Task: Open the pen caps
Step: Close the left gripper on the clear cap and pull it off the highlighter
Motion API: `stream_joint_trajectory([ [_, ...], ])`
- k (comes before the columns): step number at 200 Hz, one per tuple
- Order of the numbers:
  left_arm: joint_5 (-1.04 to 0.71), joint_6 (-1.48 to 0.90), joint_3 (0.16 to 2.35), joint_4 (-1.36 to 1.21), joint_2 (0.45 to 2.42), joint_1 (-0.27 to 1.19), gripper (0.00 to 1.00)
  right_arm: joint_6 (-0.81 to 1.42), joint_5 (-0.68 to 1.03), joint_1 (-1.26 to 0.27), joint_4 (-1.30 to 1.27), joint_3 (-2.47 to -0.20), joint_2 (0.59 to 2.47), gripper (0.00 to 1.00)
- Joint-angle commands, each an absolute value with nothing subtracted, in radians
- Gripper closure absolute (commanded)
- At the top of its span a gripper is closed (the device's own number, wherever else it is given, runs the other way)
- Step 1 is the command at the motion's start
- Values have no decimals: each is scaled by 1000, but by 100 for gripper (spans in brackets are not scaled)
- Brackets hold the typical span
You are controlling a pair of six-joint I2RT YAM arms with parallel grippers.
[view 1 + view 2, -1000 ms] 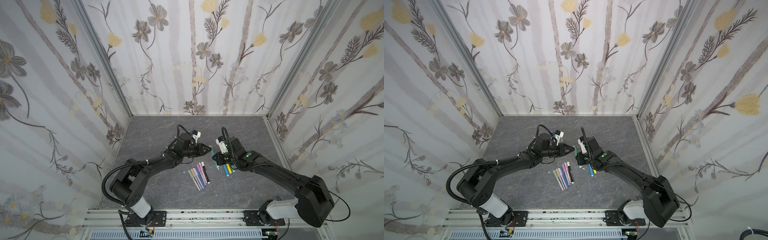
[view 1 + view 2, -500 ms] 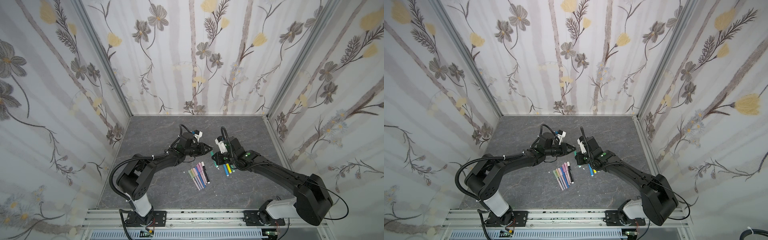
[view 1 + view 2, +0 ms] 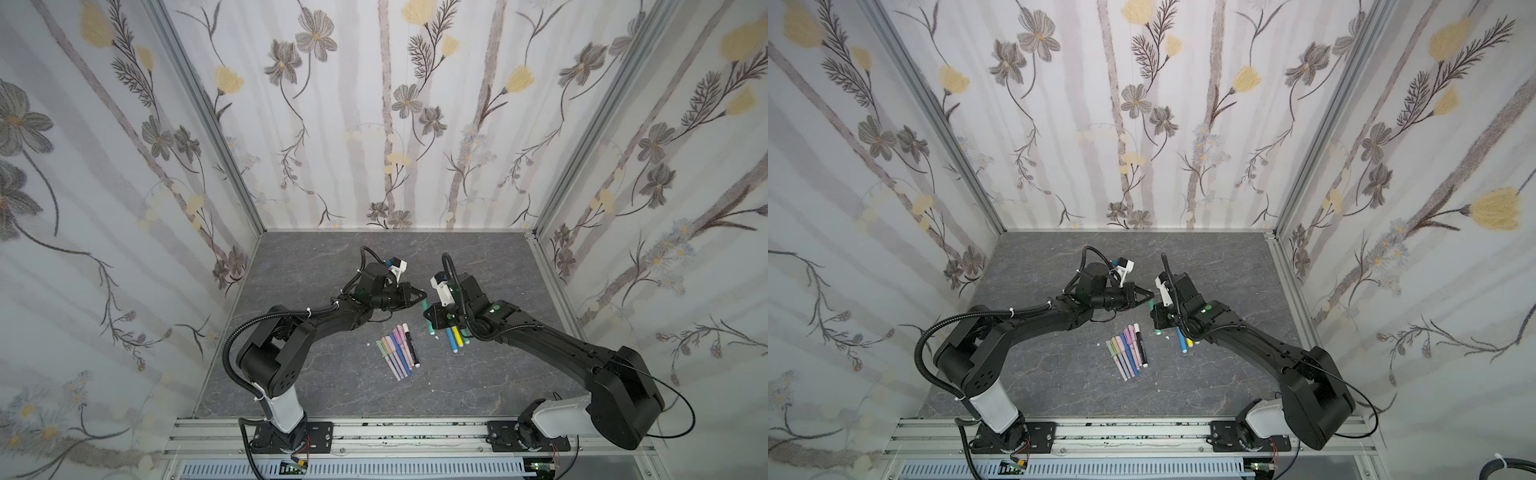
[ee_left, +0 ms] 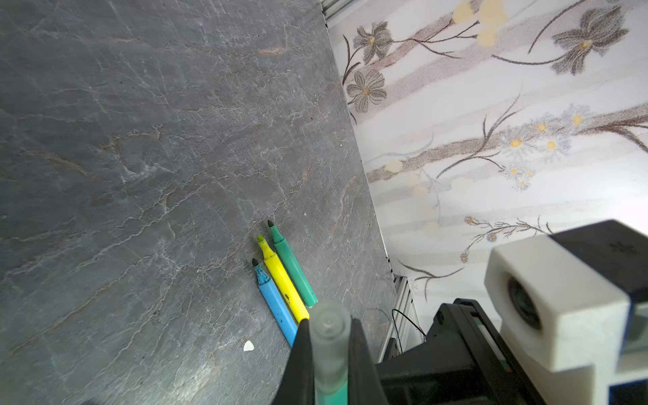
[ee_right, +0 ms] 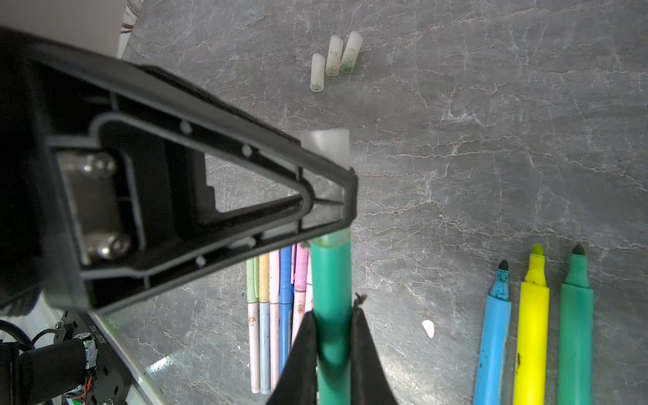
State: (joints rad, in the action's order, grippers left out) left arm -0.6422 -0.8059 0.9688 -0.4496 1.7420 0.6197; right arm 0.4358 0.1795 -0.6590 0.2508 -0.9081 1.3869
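Observation:
A teal pen (image 5: 331, 273) is held off the table between both grippers. My right gripper (image 5: 333, 315) is shut on its barrel. My left gripper (image 4: 329, 326) is shut on its translucent grey cap (image 4: 329, 336), and the cap's end pokes past the left finger (image 5: 326, 145). In both top views the two grippers meet at mid-table, left gripper (image 3: 422, 296) against right gripper (image 3: 428, 313). Three loose translucent caps (image 5: 333, 58) lie on the table beyond. Uncapped blue (image 5: 494, 326), yellow (image 5: 531, 315) and green (image 5: 575, 315) pens lie side by side.
A row of capped pastel pens (image 3: 397, 351) with a black pen (image 3: 411, 345) lies in front of the grippers on the grey stone-look table (image 3: 332, 266). A small white scrap (image 5: 428, 328) lies near the uncapped pens. Flowered walls close off three sides.
My left gripper's jaws have closed onto the teal pen's cap. The left arm shifted slightly toward the right gripper, which kept its hold on the barrel.

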Motion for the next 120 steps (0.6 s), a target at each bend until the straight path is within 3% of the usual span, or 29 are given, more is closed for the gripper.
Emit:
stream_joint_trajectory([
  [1,-661,-815,980,-485,1747,620,100,438,197,-659,220,-904,1394,80],
  [43,-667,-805,987,-471,1747,621,100,438,203,-659,215,-918,1426,76],
  [82,-652,-779,1003,-439,1747,621,100,437,212,-660,215,-927,1443,100],
  [120,-580,-705,1034,-355,1752,616,100,438,225,-662,225,-905,1435,100],
])
